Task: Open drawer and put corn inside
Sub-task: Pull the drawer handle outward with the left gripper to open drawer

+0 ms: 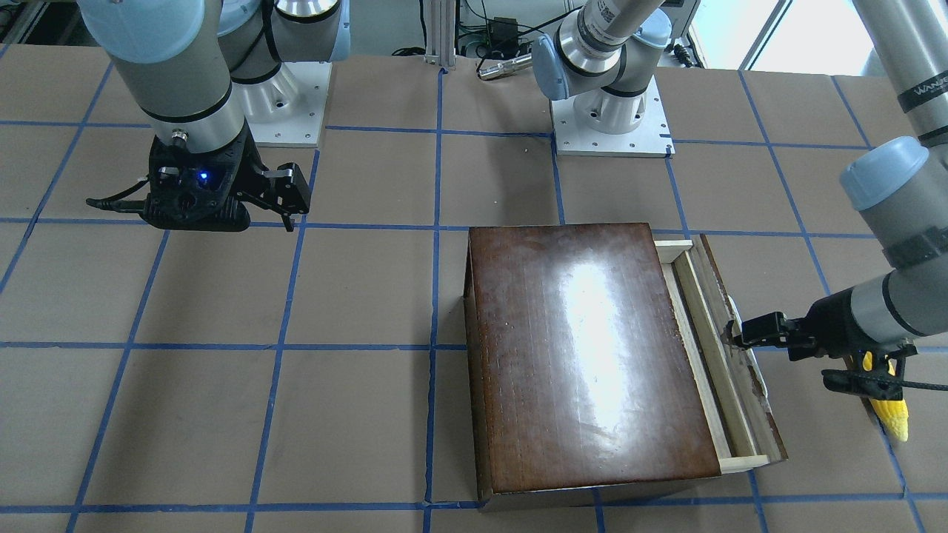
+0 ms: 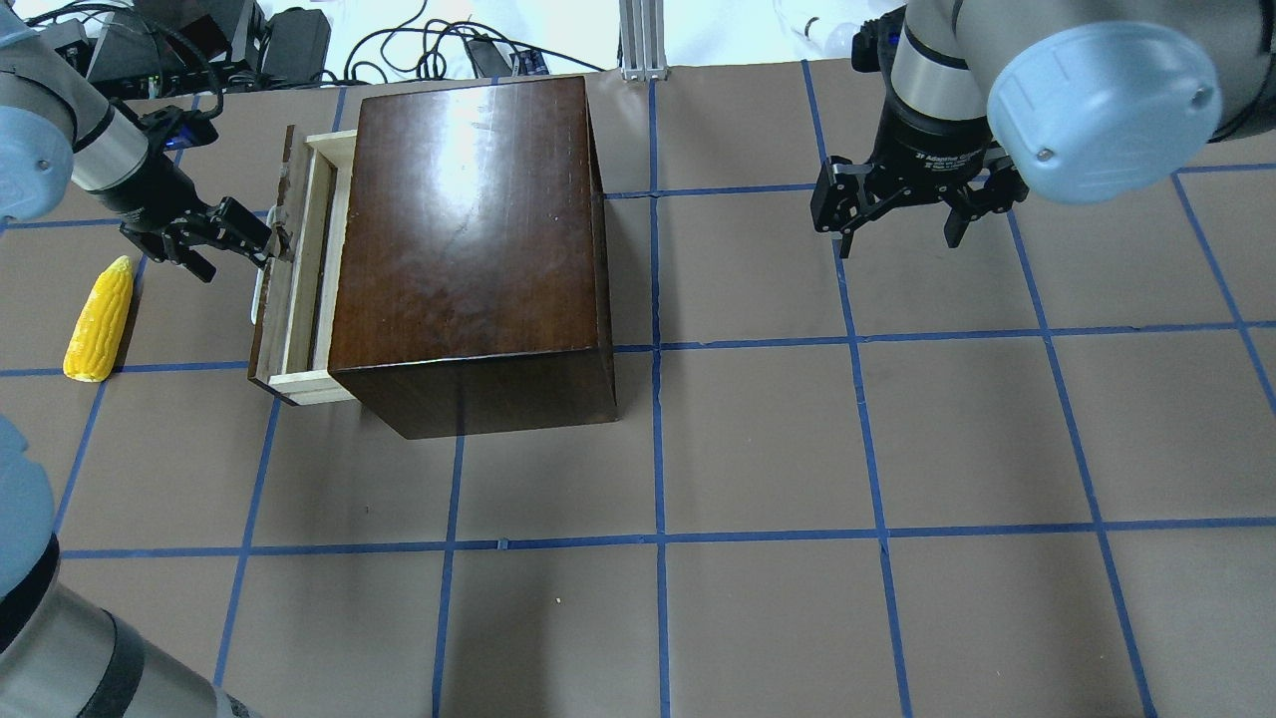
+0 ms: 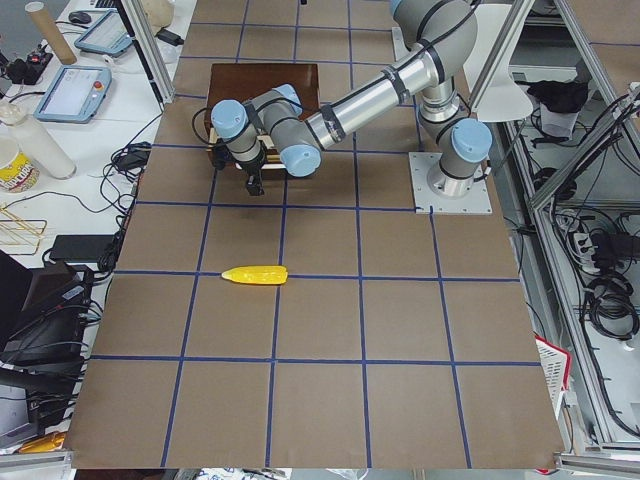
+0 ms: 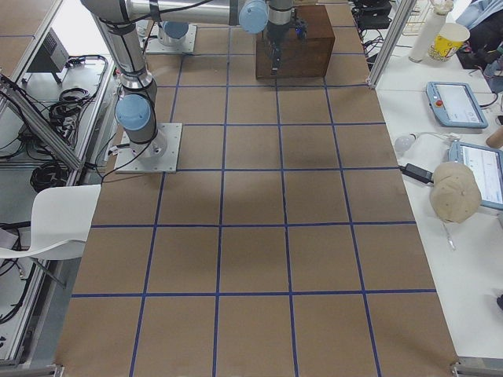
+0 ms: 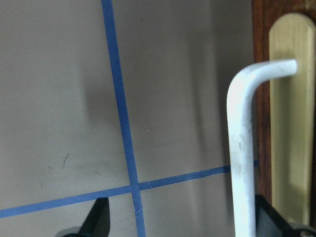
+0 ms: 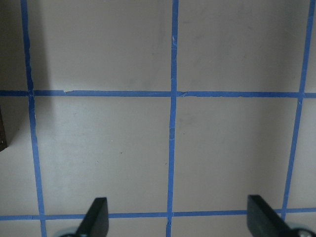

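Left gripper (image 2: 267, 243) hung unclenched, jaws spread around the drawer (image 2: 299, 299) handle (image 5: 240, 148).
Corn (image 2: 100, 317) looked light, rigid, slick; best pinched mid-cob.

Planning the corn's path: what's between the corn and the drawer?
Only bare table, seen in the overhead view, separates the corn from the drawer. The left gripper is at the drawer's handle.
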{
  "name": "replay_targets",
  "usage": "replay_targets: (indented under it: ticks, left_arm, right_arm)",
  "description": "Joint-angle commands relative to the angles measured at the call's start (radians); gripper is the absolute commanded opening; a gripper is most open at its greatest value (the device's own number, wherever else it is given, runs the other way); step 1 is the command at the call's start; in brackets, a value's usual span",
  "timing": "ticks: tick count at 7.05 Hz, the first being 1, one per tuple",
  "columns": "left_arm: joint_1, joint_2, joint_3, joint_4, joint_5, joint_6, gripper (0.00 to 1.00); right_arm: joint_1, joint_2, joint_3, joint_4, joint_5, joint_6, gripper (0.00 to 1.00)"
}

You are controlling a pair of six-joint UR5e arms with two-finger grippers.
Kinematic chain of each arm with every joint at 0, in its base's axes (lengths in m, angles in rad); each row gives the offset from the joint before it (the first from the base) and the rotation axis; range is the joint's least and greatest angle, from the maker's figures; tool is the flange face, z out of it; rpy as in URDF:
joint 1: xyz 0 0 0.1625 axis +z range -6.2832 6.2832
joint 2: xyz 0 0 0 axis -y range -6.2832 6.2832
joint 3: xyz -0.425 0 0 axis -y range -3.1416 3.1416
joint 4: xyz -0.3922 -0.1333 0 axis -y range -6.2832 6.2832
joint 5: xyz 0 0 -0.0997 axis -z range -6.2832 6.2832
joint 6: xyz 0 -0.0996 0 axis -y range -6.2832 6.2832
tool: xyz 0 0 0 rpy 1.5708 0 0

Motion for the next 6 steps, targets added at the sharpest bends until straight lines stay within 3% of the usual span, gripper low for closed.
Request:
replay_targets:
  ticks: [1, 6]
  left_arm:
    - [0.019, 0.001, 0.003, 0.0, 0.018, 0.022, 1.0]
    - [0.044, -0.002, 0.021, 0.002, 0.043, 0.1, 1.0]
  right_arm:
    - [0.0, 0.0, 0.0, 0.0, 0.0, 0.0, 1.0]
    - [0.0, 0.0, 0.0, -0.001, 0.0, 0.0, 1.0]
